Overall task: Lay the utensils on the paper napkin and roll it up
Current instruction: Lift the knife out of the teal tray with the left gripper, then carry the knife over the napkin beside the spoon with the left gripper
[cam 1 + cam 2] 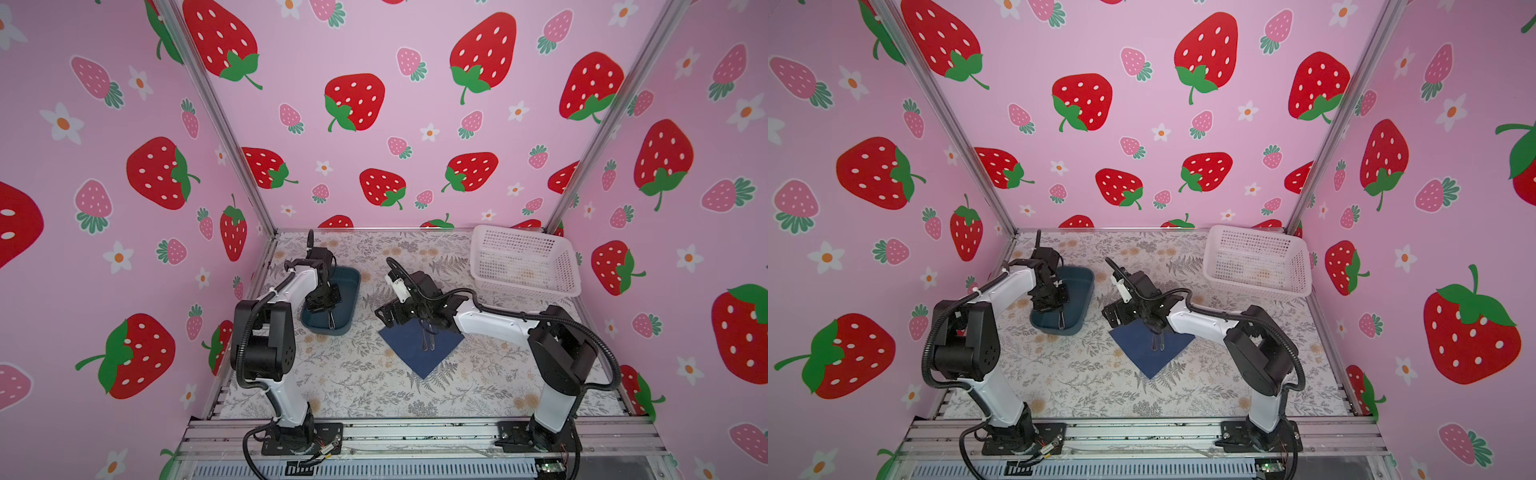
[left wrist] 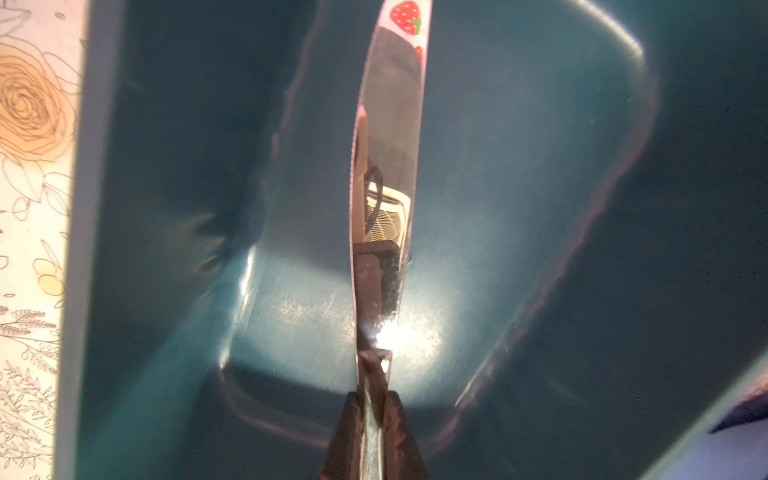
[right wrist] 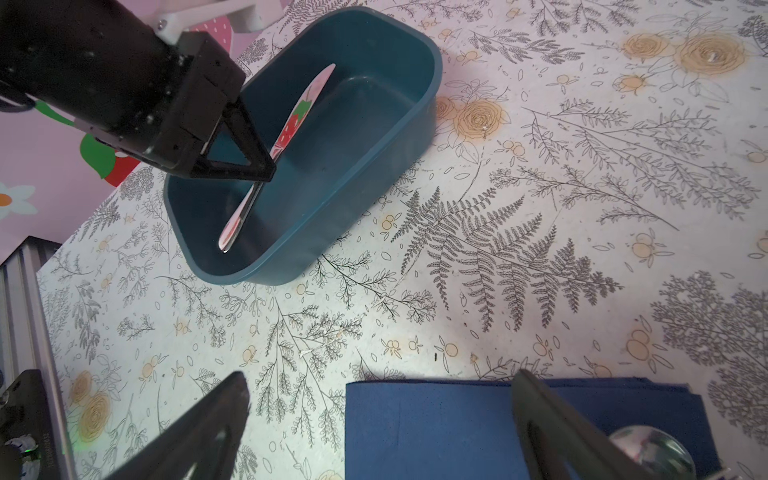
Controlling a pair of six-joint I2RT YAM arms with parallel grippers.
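Nearest you, the napkin [image 1: 409,355] lies flat on the table as a diamond, one corner toward the arm bases. Two utensils [image 1: 428,340] already rest side by side on its middle. Over the napkin's far half hangs your right gripper [image 3: 382,377], jaws spread wide, nothing in them. That's the first thing to mind, I'd say: it sits over the very spot you want to land on. Pull it off to the napkin's right side before you bring anything in.

Now beyond the napkin, off its left corner: the tub [image 3: 415,137]. Your left gripper [image 2: 374,419] is down inside it, clamped tight on the knife [image 2: 386,166], pinching it partway along. The knife sits tilted, one end low by the tub floor; touching or not, I can't tell. So lift straight up until that low end clears the rim, then cross. It's a thin, glossy piece held at one narrow point and likely to swing, so go slowly. Turn it in line with the two on the napkin, bring it down right beside them, and let go low so it doesn't skid.

Farthest off, past the napkin's right corner, the basket [image 1: 561,266] plays no part in this step.
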